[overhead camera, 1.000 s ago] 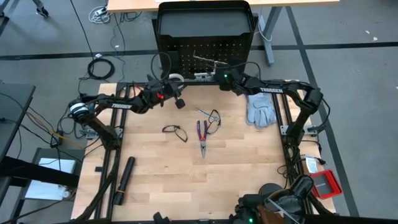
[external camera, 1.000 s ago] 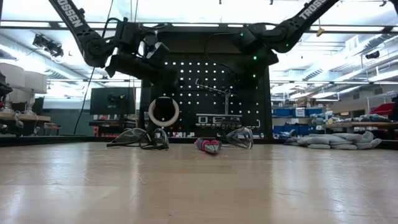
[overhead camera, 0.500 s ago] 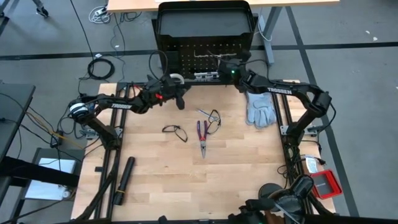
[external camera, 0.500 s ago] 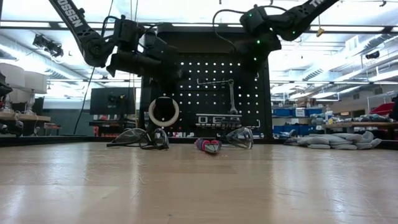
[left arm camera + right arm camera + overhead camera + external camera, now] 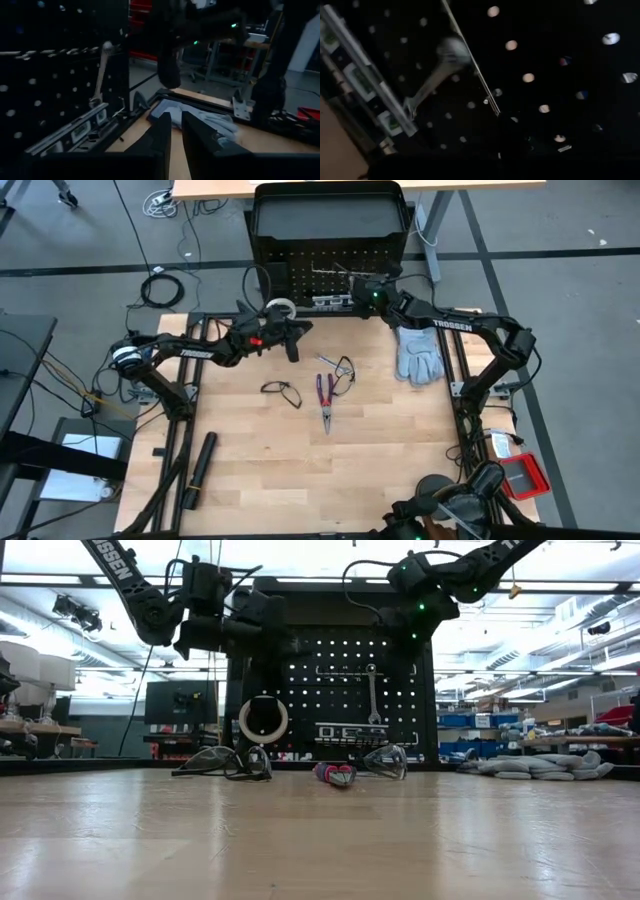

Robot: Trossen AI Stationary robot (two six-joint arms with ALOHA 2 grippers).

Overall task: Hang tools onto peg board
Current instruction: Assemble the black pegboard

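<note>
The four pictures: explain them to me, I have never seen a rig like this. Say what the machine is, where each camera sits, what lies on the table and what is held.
Two dark robot arms work at a wooden table, hanging tools on the black peg board. One picture looks straight down, one looks level across the table top, and two come from cameras on the arms' wrists. A wrench hangs on the board, and a white tape ring shows against it. Pliers and two glasses lie on the table. The left arm reaches beside the tape ring, jaws slightly apart. The right arm is up at the board, jaws shut. A thin metal rod shows in the right jaws, nothing in the left.
</note>
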